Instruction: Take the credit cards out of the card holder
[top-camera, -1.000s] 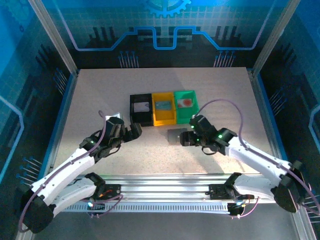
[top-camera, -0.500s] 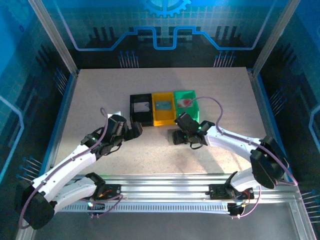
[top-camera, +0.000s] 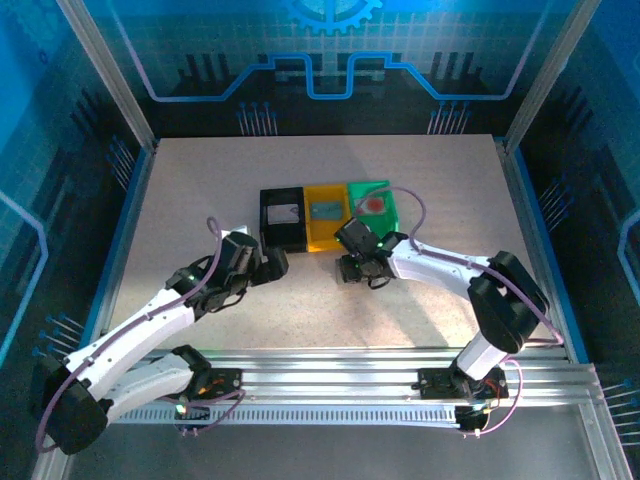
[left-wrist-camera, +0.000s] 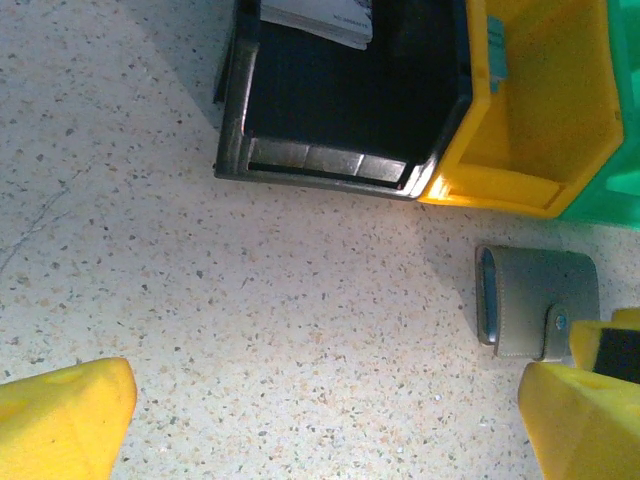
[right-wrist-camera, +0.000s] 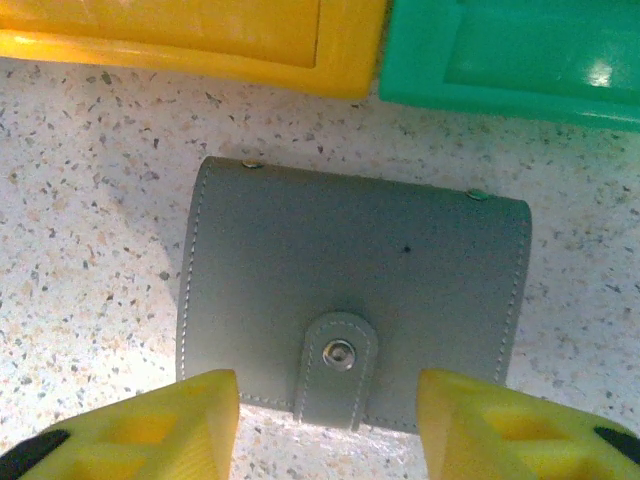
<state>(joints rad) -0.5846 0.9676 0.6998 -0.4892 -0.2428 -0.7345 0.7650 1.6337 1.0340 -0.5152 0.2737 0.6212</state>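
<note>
Card holder (right-wrist-camera: 355, 290) lies closed on the speckled table (right-wrist-camera: 90, 200), just in front of the yellow bin (right-wrist-camera: 180, 30) and green bin (right-wrist-camera: 510, 50). Right gripper (right-wrist-camera: 325, 405) hangs over its near edge, fingers spread either side of the tab clasp (right-wrist-camera: 340, 365). Left gripper (left-wrist-camera: 320, 405) gapes wide near the black bin (left-wrist-camera: 340, 110), which holds a whitish card (left-wrist-camera: 320, 15)

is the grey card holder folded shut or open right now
Shut. The card holder lies folded flat on the table, its tab clasp down across the front and its grey outer cover facing up.
</note>
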